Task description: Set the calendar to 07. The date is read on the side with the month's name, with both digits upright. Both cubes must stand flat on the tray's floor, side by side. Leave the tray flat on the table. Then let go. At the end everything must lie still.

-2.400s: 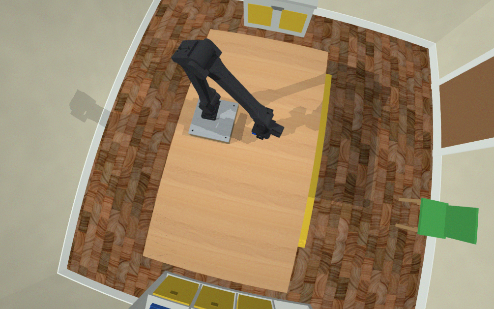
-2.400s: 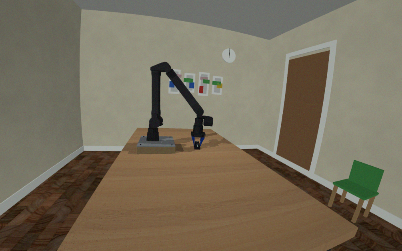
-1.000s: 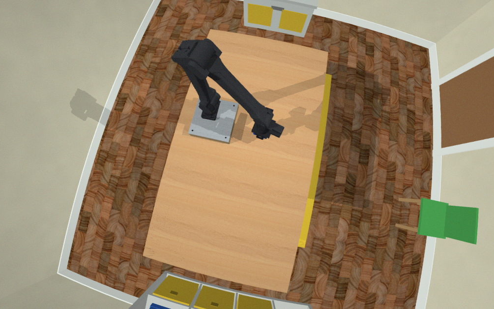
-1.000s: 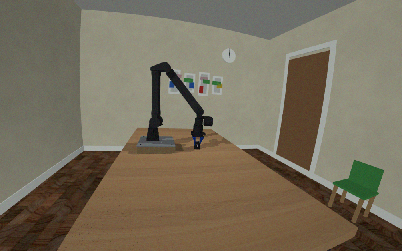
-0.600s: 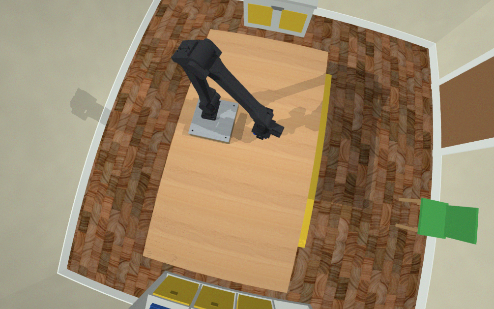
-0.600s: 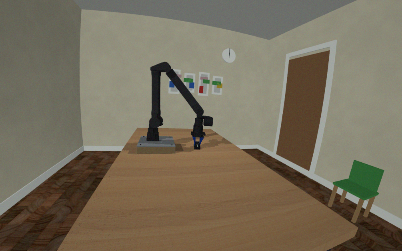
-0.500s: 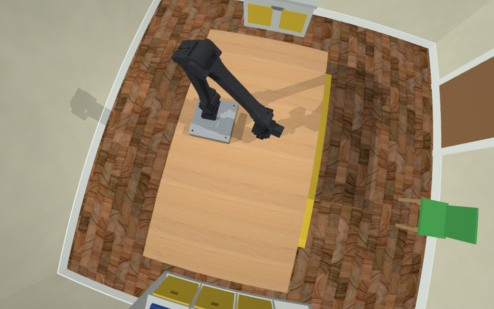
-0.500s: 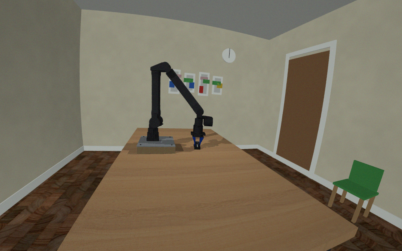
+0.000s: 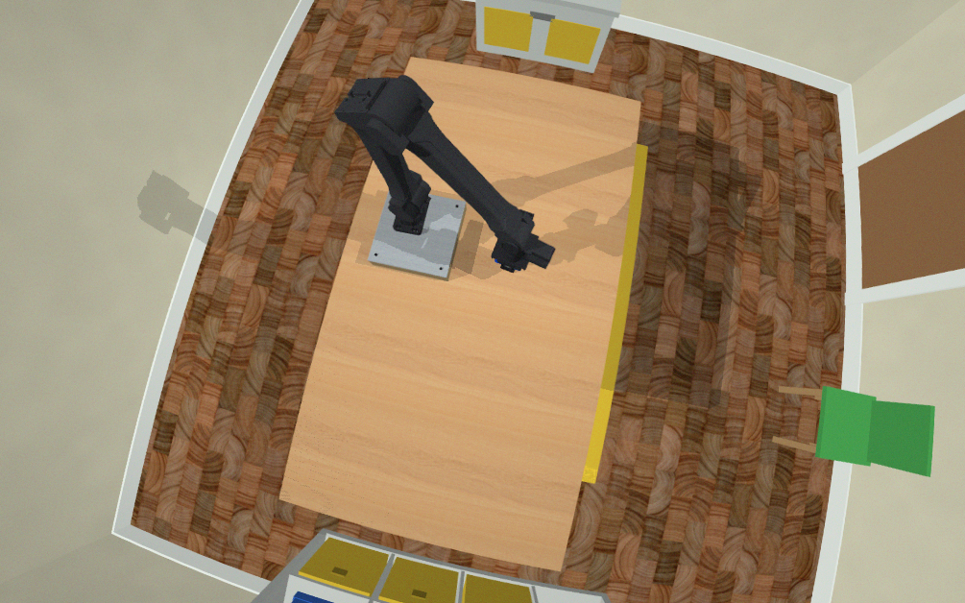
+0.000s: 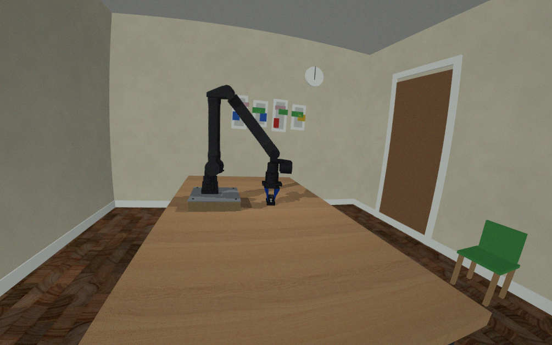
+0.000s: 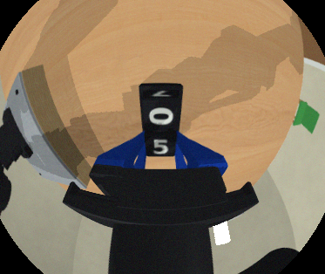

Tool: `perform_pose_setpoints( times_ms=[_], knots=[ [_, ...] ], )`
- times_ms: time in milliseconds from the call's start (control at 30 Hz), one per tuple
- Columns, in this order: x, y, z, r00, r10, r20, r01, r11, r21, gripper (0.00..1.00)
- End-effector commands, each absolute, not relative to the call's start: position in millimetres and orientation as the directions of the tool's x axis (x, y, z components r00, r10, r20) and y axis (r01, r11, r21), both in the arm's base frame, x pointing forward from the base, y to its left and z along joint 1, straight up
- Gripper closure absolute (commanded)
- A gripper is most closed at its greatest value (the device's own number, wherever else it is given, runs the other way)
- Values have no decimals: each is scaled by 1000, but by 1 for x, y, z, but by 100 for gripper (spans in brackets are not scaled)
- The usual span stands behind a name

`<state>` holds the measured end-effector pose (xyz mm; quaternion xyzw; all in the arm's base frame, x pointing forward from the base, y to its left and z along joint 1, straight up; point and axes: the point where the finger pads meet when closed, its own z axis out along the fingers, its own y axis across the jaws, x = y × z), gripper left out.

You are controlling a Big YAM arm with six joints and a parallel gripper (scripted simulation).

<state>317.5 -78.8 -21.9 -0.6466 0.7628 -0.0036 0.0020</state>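
Observation:
My gripper (image 11: 160,134) has blue fingers and is shut on a black calendar cube (image 11: 161,129) with white digits. In the wrist view the cube shows a 5 on the face nearest me and a second cube beyond it shows a 0; a third mark further out is too foreshortened to read. In the exterior view the cube (image 10: 271,199) sits low between the fingers at the table top, to the right of the arm's base; I cannot tell whether it touches the wood. In the top view the wrist hides the gripper (image 9: 504,262) and the cube. No tray shows in any view.
The arm's grey base plate (image 9: 418,238) stands on the wooden table just left of the gripper. A yellow strip (image 9: 620,300) runs along the table's right edge. A green chair (image 10: 490,252) stands on the floor to the right, off the table.

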Motion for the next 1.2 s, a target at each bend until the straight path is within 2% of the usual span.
perform_pose_setpoints(
  times_ms=[0,1167],
  knots=[
    [325,-82,-15,-162,-987,0,-986,162,-32,72],
    [341,-86,7,-162,-987,3,-984,162,-70,72]
  ],
)
